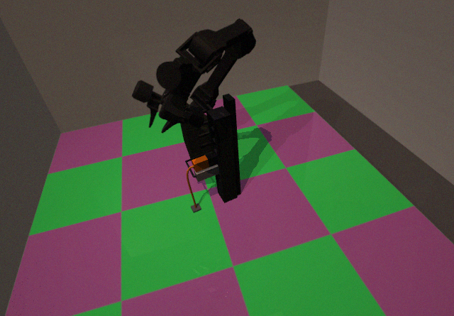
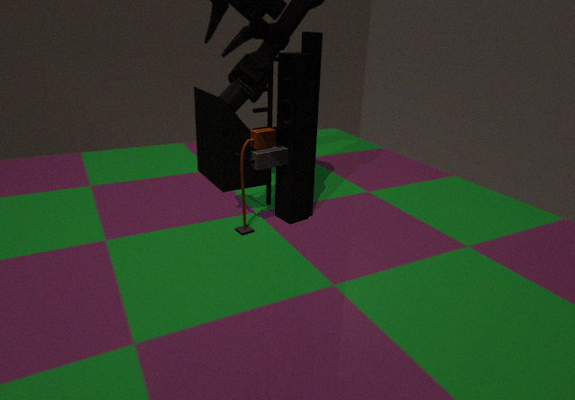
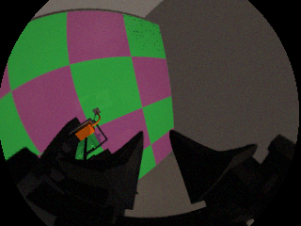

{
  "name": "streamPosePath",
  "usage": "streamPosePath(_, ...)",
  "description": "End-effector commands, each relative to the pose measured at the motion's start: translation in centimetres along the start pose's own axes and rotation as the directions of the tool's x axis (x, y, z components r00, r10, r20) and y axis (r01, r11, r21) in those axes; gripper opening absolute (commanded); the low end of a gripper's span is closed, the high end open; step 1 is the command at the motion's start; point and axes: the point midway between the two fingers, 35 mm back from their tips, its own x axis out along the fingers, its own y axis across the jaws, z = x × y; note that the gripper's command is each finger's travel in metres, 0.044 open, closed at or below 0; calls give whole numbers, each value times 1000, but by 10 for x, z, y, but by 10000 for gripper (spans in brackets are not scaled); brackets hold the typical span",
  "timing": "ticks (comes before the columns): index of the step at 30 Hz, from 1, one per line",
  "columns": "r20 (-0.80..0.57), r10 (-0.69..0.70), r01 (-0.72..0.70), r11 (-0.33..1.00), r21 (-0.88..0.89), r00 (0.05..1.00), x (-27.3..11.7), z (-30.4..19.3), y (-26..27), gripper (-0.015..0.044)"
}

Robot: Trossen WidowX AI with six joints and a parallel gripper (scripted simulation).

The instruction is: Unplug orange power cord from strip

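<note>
Exterior view shows the boxy orange plug [image 2: 262, 137] seated in the grey power strip [image 2: 269, 156] on the black upright stand [image 2: 296, 126]. High above, the black two-fingered gripper [image 2: 225, 33] is part-closed, grasping nothing. Approach phase: it should descend, reopen wider and straddle the plug.

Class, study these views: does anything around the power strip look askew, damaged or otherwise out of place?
Nothing stands out. The orange plug sits squarely on the grey power strip, its cord drooping to the floor. The hand hangs well above them, touching nothing and holding nothing, fingers partly closed.
</note>
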Motion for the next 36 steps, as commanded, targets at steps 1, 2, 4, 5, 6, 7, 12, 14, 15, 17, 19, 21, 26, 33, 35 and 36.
streamPosePath(1, -39, 292, -238, 844, 480, 956, 55, -5, 52, 160)
streamPosePath(2, -41, 328, -254, 801, 543, 944, 60, -7, 59, 160)
streamPosePath(4, -46, 398, -271, 700, 661, 916, 70, -9, 72, 160)
streamPosePath(5, -47, 432, -272, 644, 716, 900, 75, -11, 78, 160)
streamPosePath(6, -48, 466, -266, 584, 767, 883, 79, -12, 85, 160)
streamPosePath(7, -49, 499, -255, 521, 815, 865, 84, -14, 91, 160)
streamPosePath(12, -46, 610, -165, 285, 944, 791, 97, -20, 114, 160)
streamPosePath(14, -46, 610, -165, 285, 944, 791, 97, -20, 114, 160)
streamPosePath(15, -46, 610, -165, 285, 944, 791, 97, -20, 114, 160)
streamPosePath(17, -46, 610, -165, 285, 944, 791, 97, -20, 114, 160)
streamPosePath(19, -46, 610, -165, 285, 944, 791, 97, -20, 114, 160)
streamPosePath(21, -46, 610, -165, 285, 944, 791, 97, -20, 114, 160)
streamPosePath(26, -46, 610, -164, 285, 944, 791, 97, -20, 114, 160)
streamPosePath(33, -46, 610, -164, 285, 944, 791, 92, -22, 120, 160)
streamPosePath(35, -47, 610, -164, 285, 944, 791, 90, -23, 122, 160)
streamPosePath(36, -47, 610, -164, 285, 944, 791, 89, -24, 124, 160)
